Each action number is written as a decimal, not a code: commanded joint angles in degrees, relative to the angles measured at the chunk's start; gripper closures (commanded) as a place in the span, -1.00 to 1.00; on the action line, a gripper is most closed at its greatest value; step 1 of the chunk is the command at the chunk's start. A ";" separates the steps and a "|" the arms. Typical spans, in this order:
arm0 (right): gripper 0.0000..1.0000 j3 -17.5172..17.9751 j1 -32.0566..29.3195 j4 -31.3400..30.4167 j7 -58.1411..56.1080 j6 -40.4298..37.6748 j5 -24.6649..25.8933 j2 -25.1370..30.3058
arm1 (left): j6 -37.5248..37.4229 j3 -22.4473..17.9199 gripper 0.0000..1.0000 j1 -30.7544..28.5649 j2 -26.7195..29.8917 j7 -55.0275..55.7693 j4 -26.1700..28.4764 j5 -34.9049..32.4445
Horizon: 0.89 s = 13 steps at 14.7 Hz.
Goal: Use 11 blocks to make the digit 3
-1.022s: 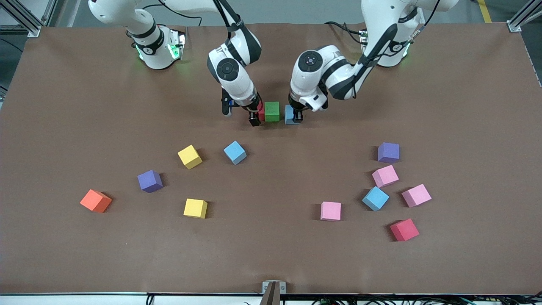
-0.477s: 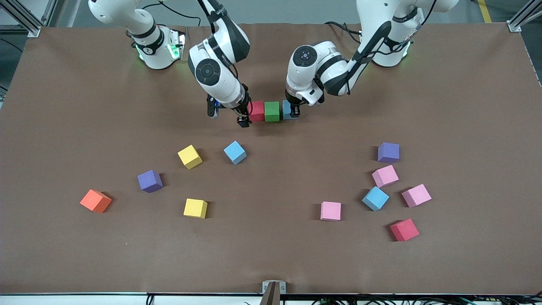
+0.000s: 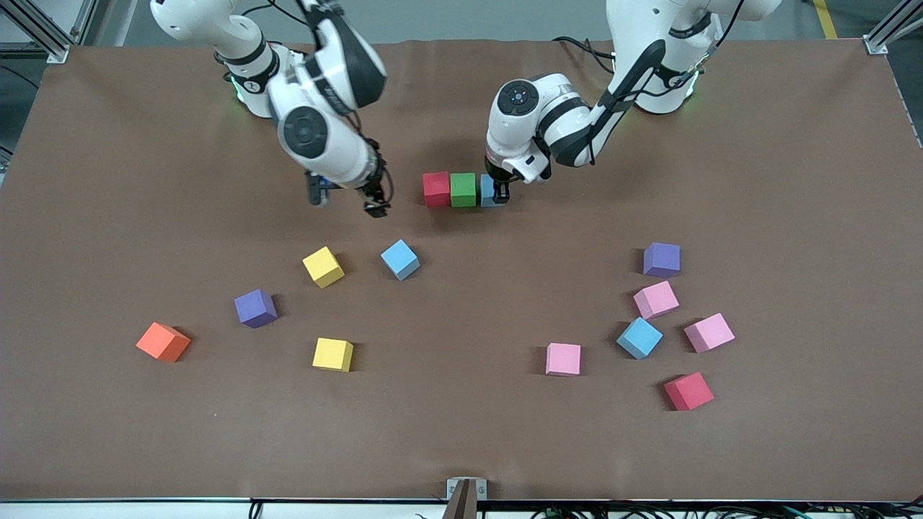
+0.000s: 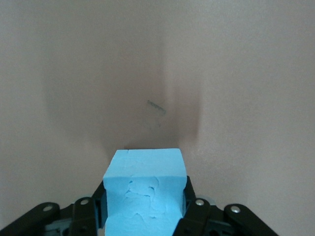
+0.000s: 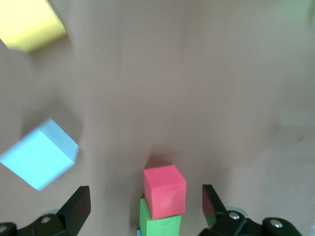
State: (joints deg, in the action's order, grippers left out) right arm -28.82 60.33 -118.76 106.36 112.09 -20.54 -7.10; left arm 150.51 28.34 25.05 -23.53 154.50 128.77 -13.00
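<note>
While the left end effector [image 3: 497, 192] stays clamped on the blue block [image 3: 488, 190], that block now sits close beside the green block [image 3: 463, 189], which touches the red block [image 3: 435, 189]. A second ago there was a gap between blue and green; it's narrower now. So a three-block row stands on the surface [image 3: 461, 432], likely the 3's top bar.

Left wrist view confirms fingers [image 4: 194, 209] pinching blue from both sides, block down on the surface. Not released yet.

Right end effector [image 3: 347, 200] has pulled off the red block toward the right arm's end, up in the air, jaws spread wide, nothing held. Right wrist view shows red and green between the open fingers but farther off, no contact.

Loose blocks lie nearer the front camera: toward the right arm's end a blue [image 3: 399, 259], two yellow [image 3: 323, 266] [image 3: 332, 354], a purple [image 3: 255, 308], plus the orange cube [image 3: 163, 342]. Toward the left arm's end: purple [image 3: 661, 259], three pink [image 3: 655, 298] [image 3: 709, 331] [image 3: 562, 359], blue [image 3: 639, 337], red [image 3: 689, 391].

Judgement: three of eleven placed; next likely release, then fetch.
</note>
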 commanded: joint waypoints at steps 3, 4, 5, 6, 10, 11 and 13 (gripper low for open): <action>-1.00 -4.41 -3.44 6.69 -10.60 -5.48 6.47 -0.28 | 0.48 -0.39 0.59 0.53 -2.04 1.06 -2.03 -2.03; -1.00 -4.41 -5.73 7.48 -15.86 -5.22 6.39 -1.15 | 0.48 -0.39 0.59 0.53 -2.39 1.06 -2.12 -2.03; -1.00 -4.41 -7.58 8.36 -21.57 -5.39 6.39 -1.68 | 0.48 -0.39 0.59 0.53 -2.48 1.06 -2.21 -2.03; -1.00 -4.41 -9.42 9.07 -26.85 -5.39 6.39 -2.03 | 0.48 -0.39 0.59 0.61 -2.48 1.06 -2.21 -2.46; -1.00 -4.41 -15.06 14.60 -46.80 -5.30 6.56 -9.05 | 0.48 -0.31 0.56 1.75 -2.48 1.50 -2.21 -2.91; -1.00 -4.41 -15.94 16.00 -52.25 -5.30 6.65 -11.24 | 0.48 -0.31 0.55 1.85 -2.48 1.68 -2.21 -2.91; -1.00 -4.32 -16.56 17.68 -62.29 -4.52 6.30 -14.59 | 0.48 -0.31 0.54 1.85 -2.48 1.68 -2.21 -2.91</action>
State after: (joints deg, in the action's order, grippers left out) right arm -33.76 44.67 -104.86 51.85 107.52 -14.66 -16.81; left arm 150.48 28.34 26.14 -24.54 154.56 127.52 -14.49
